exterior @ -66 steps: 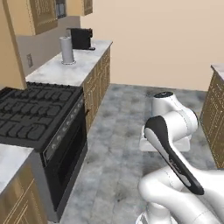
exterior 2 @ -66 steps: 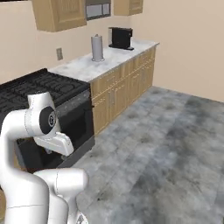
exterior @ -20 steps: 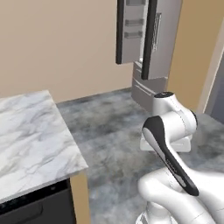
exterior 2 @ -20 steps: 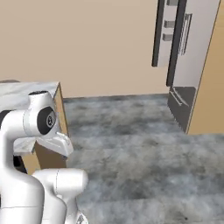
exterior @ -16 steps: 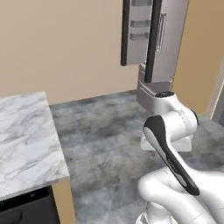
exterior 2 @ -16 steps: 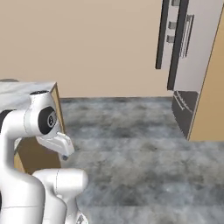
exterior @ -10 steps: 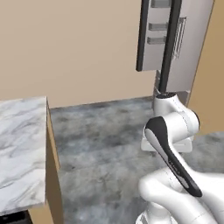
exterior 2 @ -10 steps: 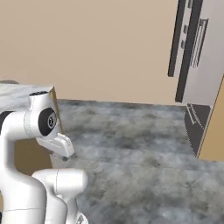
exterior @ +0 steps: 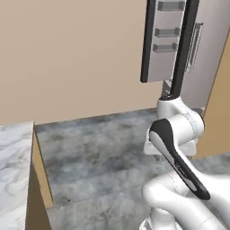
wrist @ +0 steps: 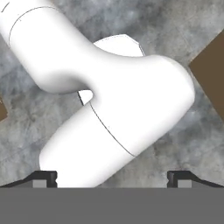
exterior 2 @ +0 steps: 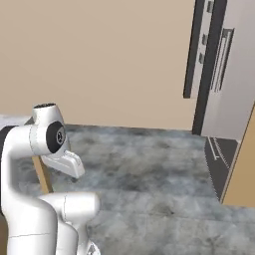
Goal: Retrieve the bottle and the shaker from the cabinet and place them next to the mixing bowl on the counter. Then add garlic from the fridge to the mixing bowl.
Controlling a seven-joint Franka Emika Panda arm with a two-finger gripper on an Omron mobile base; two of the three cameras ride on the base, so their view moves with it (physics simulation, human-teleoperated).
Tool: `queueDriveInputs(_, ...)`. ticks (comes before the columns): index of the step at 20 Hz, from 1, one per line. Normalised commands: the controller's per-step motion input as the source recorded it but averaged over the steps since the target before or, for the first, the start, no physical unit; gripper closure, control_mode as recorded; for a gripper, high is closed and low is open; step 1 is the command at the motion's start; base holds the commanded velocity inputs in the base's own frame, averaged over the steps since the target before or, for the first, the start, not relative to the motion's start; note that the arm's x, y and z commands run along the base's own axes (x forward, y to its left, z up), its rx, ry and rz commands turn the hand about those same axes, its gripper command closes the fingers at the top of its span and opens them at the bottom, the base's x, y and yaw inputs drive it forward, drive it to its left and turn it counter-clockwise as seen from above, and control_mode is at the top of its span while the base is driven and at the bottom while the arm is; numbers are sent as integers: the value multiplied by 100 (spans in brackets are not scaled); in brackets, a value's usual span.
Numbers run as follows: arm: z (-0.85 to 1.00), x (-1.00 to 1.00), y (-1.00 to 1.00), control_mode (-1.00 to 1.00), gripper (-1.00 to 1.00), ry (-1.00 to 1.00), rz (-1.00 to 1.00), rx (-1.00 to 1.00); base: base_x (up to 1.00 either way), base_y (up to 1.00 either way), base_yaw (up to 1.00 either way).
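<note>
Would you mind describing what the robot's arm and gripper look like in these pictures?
The arm is made of smooth, rounded glossy white segments, with dark grey joint caps and a long black strip along one link. No cables show. The gripper has two small dark, blocky finger tips with lighter grey faces, set wide apart.

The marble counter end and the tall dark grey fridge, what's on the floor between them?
Nothing: in the left base view, bare grey mottled floor runs from the white-and-grey marble counter to the dark grey fridge.
</note>
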Motion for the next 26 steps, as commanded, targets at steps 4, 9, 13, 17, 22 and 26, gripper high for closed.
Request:
queueDriveInputs(4,0,0,0,100,-100,0,0,0,100,7,-21)
queueDriveInputs(9,0,0,0,100,-100,0,0,0,93,20,-52)
queueDriveInputs(13,0,0,0,100,-100,0,0,0,91,43,-62)
queueDriveInputs(17,0,0,0,100,-100,0,0,0,84,71,-51)
queueDriveInputs(22,0,0,0,100,-100,0,0,0,71,100,-37)
queueDriveInputs(26,0,0,0,100,-100,0,0,0,56,84,-46)
